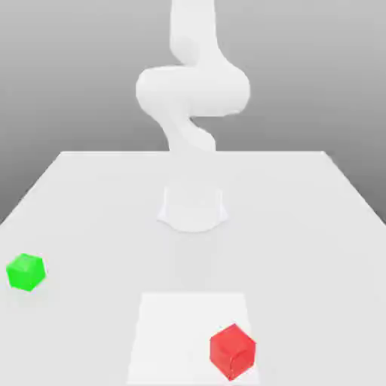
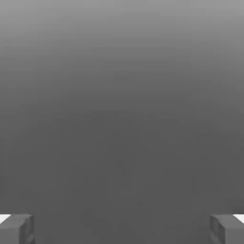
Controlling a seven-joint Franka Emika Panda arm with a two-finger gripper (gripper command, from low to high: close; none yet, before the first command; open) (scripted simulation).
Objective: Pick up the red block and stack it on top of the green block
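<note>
Standing open is the claw [image 2: 122, 229]. The red block [image 1: 232, 352] lies near the green block [image 1: 26, 272]? No, they are well apart.Standing wide open is the claw [image 2: 122, 229]; on the table [image 1: 193, 264], the red block [image 1: 232, 352] and the green block [image 1: 26, 272] are well apart.

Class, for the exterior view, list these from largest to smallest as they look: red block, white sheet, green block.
1. White sheet
2. Red block
3. Green block

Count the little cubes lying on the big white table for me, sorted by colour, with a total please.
Bright red smooth cube: 1
Bright green smooth cube: 1
Total cubes on the broad white flat table: 2
</note>
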